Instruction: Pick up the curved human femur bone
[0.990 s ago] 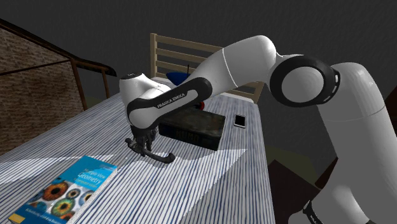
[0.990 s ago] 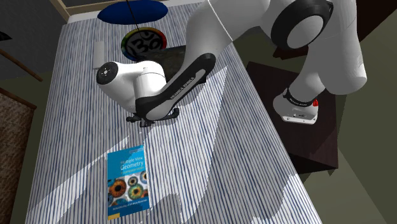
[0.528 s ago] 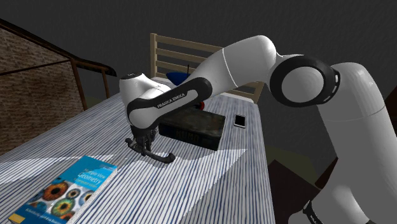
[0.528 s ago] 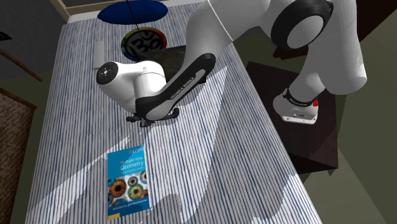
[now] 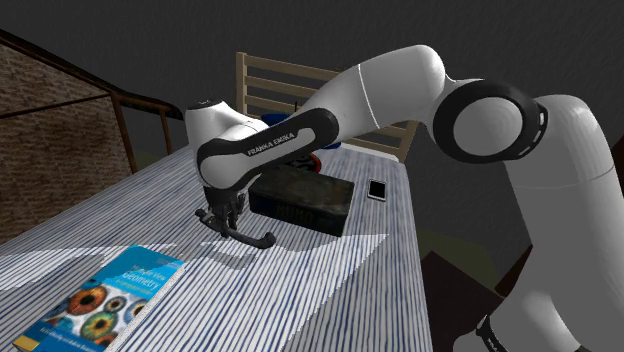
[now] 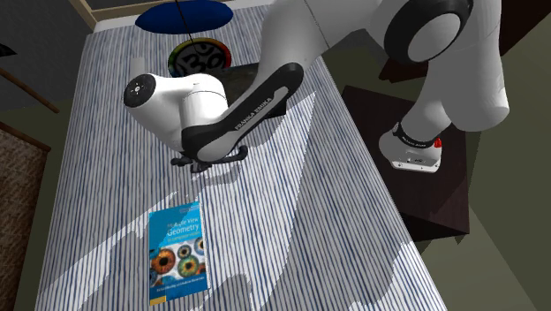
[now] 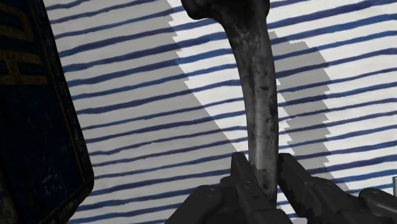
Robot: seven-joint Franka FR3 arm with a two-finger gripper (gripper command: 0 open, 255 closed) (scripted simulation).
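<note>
Your femur bone, dark grey and gently curved, is clamped near the middle between the two black fingers of the gripper, which pinch its shaft from both sides. In the shoulder view you see the bone hanging roughly level under the gripper, just above the middle of the striped surface, with its shadow on the stripes below. A dark box lies just beyond it, towards the far edge. A phone sits past the box, near the edge on the stand's side. A blue book lies well apart, towards the near corner.
</note>
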